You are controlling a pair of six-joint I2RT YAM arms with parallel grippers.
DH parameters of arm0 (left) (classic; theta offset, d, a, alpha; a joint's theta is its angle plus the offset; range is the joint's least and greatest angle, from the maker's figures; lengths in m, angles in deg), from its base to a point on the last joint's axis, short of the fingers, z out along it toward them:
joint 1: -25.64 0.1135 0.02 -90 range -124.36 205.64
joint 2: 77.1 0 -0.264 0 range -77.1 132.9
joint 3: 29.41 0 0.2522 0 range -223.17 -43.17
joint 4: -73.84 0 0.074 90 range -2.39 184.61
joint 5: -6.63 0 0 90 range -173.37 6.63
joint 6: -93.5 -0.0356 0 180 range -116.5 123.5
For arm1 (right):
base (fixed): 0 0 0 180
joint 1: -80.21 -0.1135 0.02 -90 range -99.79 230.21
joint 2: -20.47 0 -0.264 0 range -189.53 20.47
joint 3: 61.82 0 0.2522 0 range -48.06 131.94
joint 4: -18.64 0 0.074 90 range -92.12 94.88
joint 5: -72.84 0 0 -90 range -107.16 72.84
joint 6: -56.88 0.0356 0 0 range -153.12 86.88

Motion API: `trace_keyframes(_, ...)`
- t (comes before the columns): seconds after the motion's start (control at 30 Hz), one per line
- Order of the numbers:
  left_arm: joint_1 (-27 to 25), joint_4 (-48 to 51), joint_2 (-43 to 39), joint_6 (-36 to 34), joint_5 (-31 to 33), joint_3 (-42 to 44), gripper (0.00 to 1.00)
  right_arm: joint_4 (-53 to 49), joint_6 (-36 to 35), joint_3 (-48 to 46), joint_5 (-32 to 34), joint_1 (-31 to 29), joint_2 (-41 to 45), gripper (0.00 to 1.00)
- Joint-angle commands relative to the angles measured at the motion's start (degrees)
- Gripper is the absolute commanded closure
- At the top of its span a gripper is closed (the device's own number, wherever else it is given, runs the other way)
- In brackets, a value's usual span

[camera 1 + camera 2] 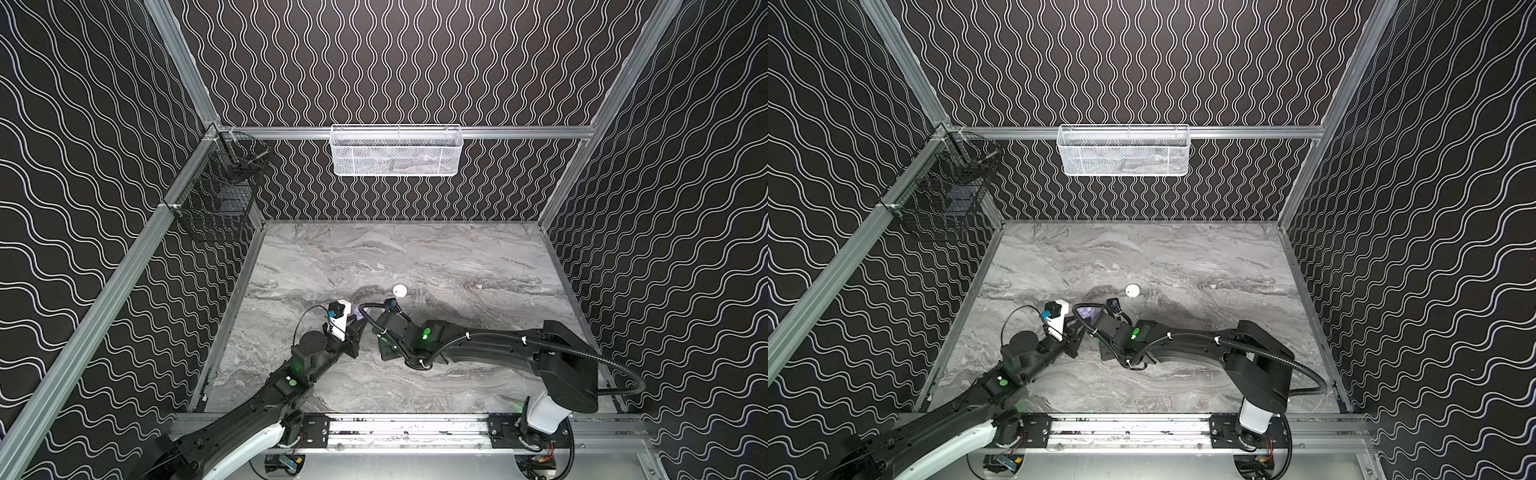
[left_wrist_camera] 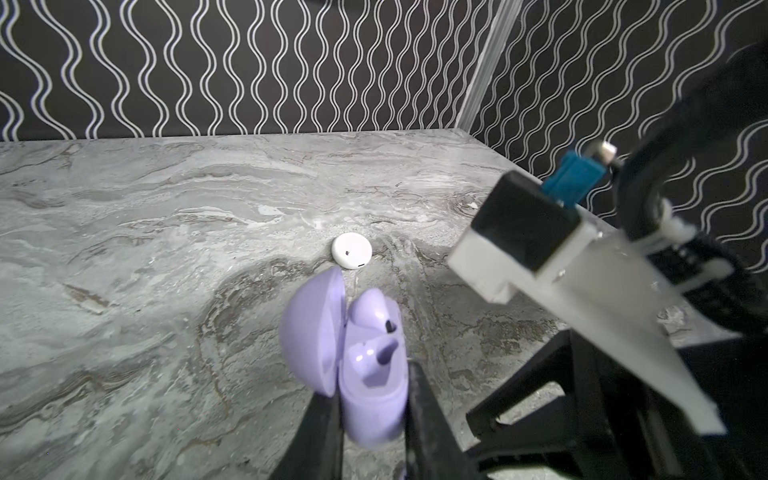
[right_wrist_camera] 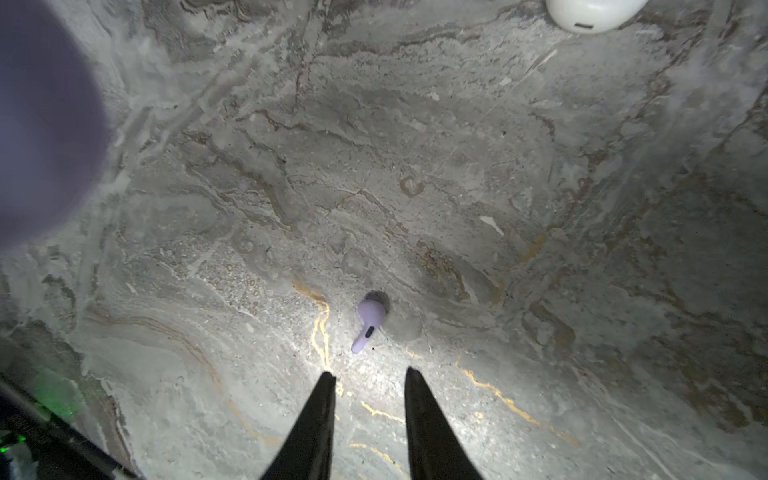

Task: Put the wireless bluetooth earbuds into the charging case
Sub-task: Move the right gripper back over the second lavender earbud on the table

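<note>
We see the left gripper [image 2: 368,380] with its jaws clenched on the body of the lavender charging case [image 2: 370,415], which it holds a little left of the tabletop's [image 1: 457,257] middle. The case stands roughly upright with its lid [image 2: 311,328] swung open to one side. One lavender earbud [image 2: 372,309] sits in the case, head up, and next to it we see a glossy hollow socket [image 2: 368,361]. The right gripper [image 3: 370,371] reaches in from the right beside the left one. Its jaws are released, parted with only bare marble between the tips. Just beyond those tips a second lavender earbud [image 3: 368,322] lies flat on the tabletop in a bright patch of light, its stem towards the jaws and its round head away from them. The tips stop short of the stem and do not touch it. We cannot tell how high they hang above the surface. In both top views the right arm hides this loose earbud. A closed white round case [image 1: 399,290] rests on the tabletop farther back and a little to the right, well apart from both grippers. On the far wall hangs a white mesh basket [image 1: 397,151], and on the left wall a black wire basket [image 1: 216,195].
</note>
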Motion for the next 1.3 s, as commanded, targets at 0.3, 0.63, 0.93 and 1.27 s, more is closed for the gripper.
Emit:
trace_keyframes(0.3,0.4,0.6,-0.9,1.1,1.9,0.4,1.0,3.2,-0.1,1.6,-2.4,-0.1,-5.7,0.69)
trace_keyframes(0.63,0.5,1.3,-1.7,1.4,2.7,0.5,1.0,2.5,-0.8,2.6,-2.8,-0.1,-8.0,0.66)
trace_keyframes(0.93,0.6,1.4,-2.0,1.4,2.6,0.5,1.0,1.2,-1.0,3.6,-2.9,0.0,-9.3,0.63)
trace_keyframes(1.27,0.7,1.7,-2.7,1.5,2.7,0.7,1.0,0.5,-1.0,3.4,-2.8,-0.1,-11.5,0.62)
